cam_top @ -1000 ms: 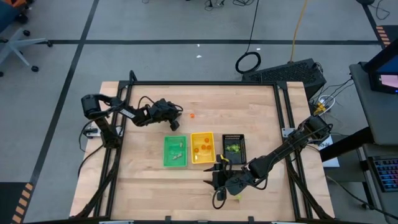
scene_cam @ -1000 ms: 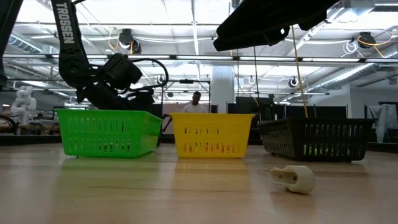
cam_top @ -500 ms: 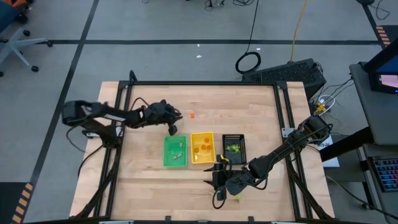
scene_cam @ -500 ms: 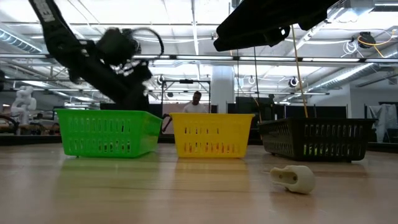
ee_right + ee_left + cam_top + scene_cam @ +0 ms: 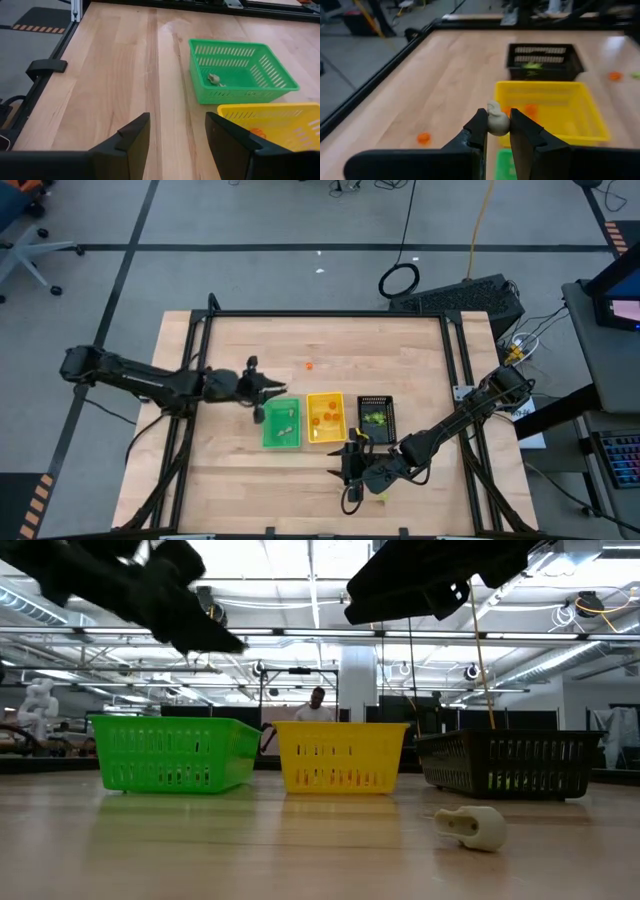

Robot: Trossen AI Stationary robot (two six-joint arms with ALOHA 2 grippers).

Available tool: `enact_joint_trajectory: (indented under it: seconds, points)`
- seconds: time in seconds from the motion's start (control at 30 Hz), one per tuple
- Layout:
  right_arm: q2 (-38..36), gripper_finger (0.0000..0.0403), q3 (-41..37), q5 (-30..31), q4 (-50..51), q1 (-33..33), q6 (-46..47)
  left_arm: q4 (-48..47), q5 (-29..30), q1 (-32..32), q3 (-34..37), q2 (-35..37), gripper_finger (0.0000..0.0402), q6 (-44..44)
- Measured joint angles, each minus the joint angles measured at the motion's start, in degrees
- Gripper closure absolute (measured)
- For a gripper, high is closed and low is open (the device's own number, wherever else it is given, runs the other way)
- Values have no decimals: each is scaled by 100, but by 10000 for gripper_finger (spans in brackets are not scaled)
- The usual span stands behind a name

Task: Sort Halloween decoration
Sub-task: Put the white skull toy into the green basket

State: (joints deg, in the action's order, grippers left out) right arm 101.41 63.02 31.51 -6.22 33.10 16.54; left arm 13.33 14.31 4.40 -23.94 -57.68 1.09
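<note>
Whitish trinket (image 5: pixel 496 121) in left gripper (image 5: pixel 497 126) has reached green tray (image 5: pixel 281 424).

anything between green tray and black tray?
Yes: the yellow tray with orange trinkets sits between the green tray and black tray, clear in the high view.

The left gripper (image 5: pixel 262 393) hangs above the table (image 5: pixel 400 350), at the far-left corner of the first tray (image 5: pixel 281 423), with a trinket (image 5: pixel 497 122) between its fingers; the middle tray (image 5: pixel 325 418) and the end tray (image 5: pixel 376 415) lie in a row beyond it; a loose trinket (image 5: pixel 309 365) lies near its far side; the right gripper (image 5: pixel 349 470) sits well apart, before the trays, another trinket (image 5: pixel 471 825) near it.
</note>
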Motion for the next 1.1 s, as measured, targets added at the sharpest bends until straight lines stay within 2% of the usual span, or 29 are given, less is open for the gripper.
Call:
enact_joint_trajectory:
  seconds: [0.23,0.57,0.8,1.1]
  points:
    - [0,225,0,0,-33,0,120,-824,911,1077,-279,544,352,10]
    - [0,225,0,0,-131,0,145,-2034,1763,2331,-1386,585,352,18]
    - [0,225,0,1,-130,1,145,-3114,2100,3019,-2078,496,352,143]
    - [0,225,0,1,-129,0,141,-5087,2201,3443,-3176,-26,352,720]
